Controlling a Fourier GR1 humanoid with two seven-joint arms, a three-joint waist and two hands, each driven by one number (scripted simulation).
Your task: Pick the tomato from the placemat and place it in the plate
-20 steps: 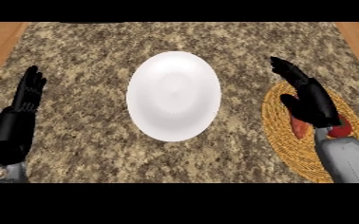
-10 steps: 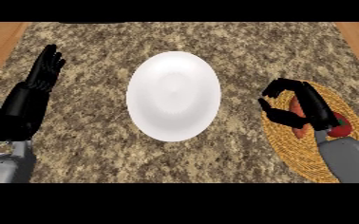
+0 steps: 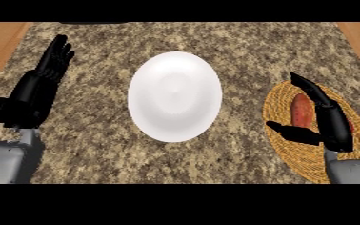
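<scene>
A reddish, elongated sweet potato (image 3: 302, 110) lies on the round woven placemat (image 3: 287, 150) at the counter's right. My right hand (image 3: 333, 126) hovers over the mat. Its fingers stretch up along the sweet potato's right side and its thumb points left below it, so the hand stands open around the sweet potato without closing on it. The white plate (image 3: 174, 95) sits in the middle of the counter with nothing in it. My left hand (image 3: 36, 93) rests open at the left edge, fingers up, well away from the plate.
The speckled stone counter (image 3: 98, 148) stretches around the plate. Wooden strips show at its far left (image 3: 10, 35) and far right (image 3: 350, 31) edges. My right forearm (image 3: 345, 171) covers the mat's lower right part.
My right hand's fingers, curled over the mat half a second ago, have straightened, and the sweet potato now shows between thumb and fingers. My left hand has risen at the left edge.
</scene>
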